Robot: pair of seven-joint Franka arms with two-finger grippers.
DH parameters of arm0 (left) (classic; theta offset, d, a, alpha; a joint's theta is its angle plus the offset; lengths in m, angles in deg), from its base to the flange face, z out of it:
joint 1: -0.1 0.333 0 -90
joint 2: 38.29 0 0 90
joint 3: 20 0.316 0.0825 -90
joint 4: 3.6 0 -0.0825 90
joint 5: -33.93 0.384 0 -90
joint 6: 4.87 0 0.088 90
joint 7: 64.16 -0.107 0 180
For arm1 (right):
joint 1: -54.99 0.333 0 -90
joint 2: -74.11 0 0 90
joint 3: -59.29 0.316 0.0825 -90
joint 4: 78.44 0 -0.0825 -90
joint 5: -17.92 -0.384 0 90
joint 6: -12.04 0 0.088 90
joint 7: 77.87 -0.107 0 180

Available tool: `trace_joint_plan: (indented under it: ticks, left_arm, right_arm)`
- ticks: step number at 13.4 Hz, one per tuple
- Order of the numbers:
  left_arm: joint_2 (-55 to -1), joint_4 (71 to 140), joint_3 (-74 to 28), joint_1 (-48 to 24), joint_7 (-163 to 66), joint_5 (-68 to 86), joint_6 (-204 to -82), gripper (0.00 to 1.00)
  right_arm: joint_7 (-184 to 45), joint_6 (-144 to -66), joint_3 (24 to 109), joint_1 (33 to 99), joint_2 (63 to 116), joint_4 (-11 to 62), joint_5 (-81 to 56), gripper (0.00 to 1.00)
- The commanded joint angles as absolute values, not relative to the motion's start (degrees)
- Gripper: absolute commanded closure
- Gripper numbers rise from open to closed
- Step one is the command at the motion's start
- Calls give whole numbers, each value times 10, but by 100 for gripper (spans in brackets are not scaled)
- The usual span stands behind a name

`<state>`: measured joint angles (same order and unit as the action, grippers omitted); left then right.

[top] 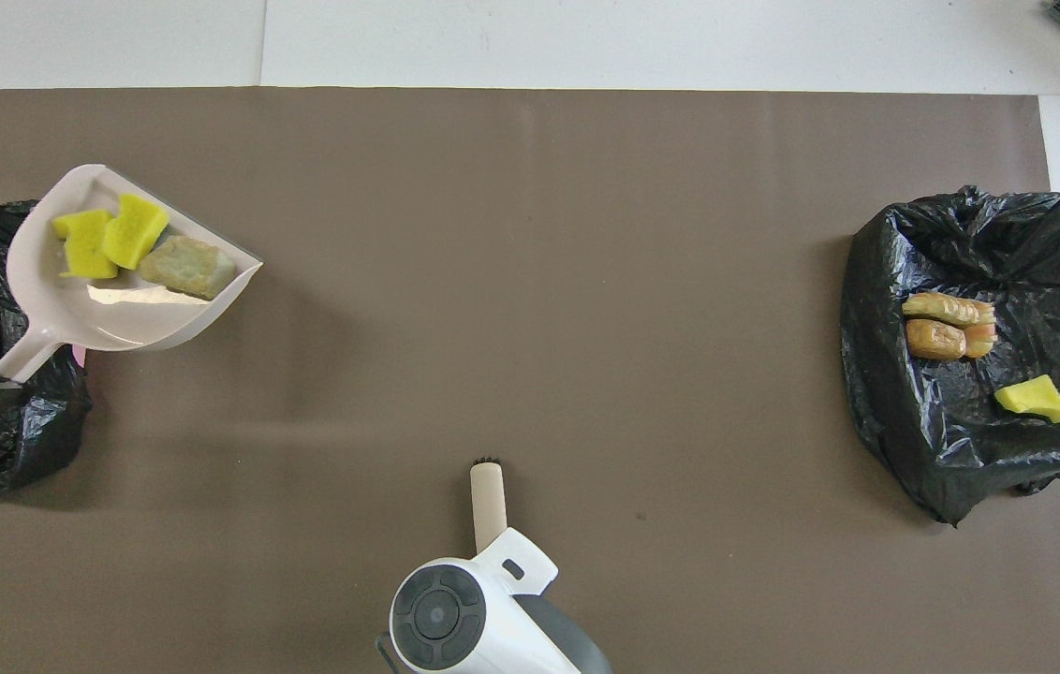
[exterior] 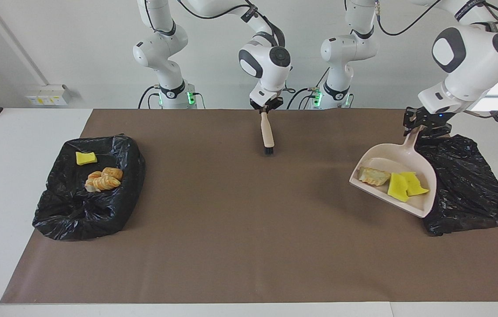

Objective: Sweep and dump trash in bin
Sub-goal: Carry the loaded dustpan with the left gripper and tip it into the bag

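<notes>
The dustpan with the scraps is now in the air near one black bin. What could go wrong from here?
1. The dustpan, held by its handle in the left gripper, is only partly over the bin; its open lip still overhangs the brown mat, so an early tilt may spill there.
2. The yellow scraps and the beige lump lie loose and could slide out.
3. The pan may catch the bin's loose black liner.

Left arm raised, right arm lowered (end effectors clamped shut).
</notes>
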<state>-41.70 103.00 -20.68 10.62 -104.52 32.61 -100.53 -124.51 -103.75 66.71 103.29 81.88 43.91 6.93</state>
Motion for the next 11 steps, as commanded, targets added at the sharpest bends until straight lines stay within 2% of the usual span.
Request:
trace_joint_plan:
  ticks: [1, 2, 3, 8, 11]
  left_arm:
    - [-396, 985, -215, 173, -1064, 331, -973, 100]
    - [-392, 974, -214, 201, -1072, 331, -974, 100]
    - [-386, 963, -213, 238, -1084, 331, -974, 100]
    - [-323, 889, -212, 339, -1220, 374, -987, 100]
    - [-310, 869, -212, 339, -1295, 458, -1027, 100]
  right_arm:
    - [-1249, -1045, 667, 1031, 827, 437, 47, 100]
    - [-1249, -1040, 667, 1031, 829, 434, 46, 100]
    - [-1248, -1032, 667, 1030, 830, 429, 47, 1]
    - [-1249, -957, 663, 1024, 822, 370, 59, 0]
    - [-1228, -915, 662, 982, 796, 337, 61, 0]
